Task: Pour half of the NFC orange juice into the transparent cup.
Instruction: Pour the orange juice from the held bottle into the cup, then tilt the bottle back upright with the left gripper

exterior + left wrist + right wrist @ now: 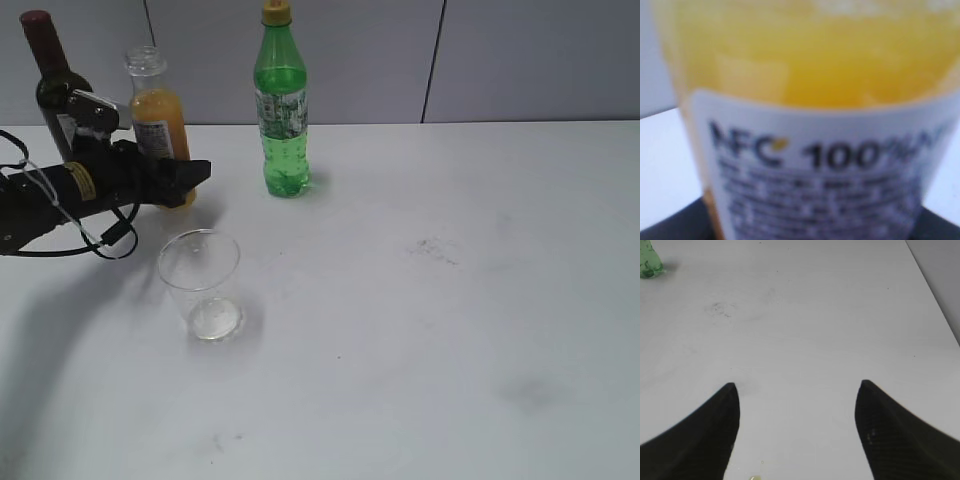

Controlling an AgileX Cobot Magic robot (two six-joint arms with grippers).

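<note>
The NFC orange juice (160,115), a small capless bottle with a white label, stands upright at the back left of the table. My left gripper (185,180) reaches in from the left and is closed round its lower part. In the left wrist view the bottle (815,75) fills the frame, with the dark jaws against both its sides. The transparent cup (200,285) stands upright in front of the bottle and shows no juice. My right gripper (797,385) is open and holds nothing, over bare table; it does not show in the exterior view.
A dark wine bottle (55,90) stands just behind and left of the juice bottle. A green soda bottle (283,110) stands to its right; its base shows in the right wrist view (649,262). The white table (450,330) has faint smudges.
</note>
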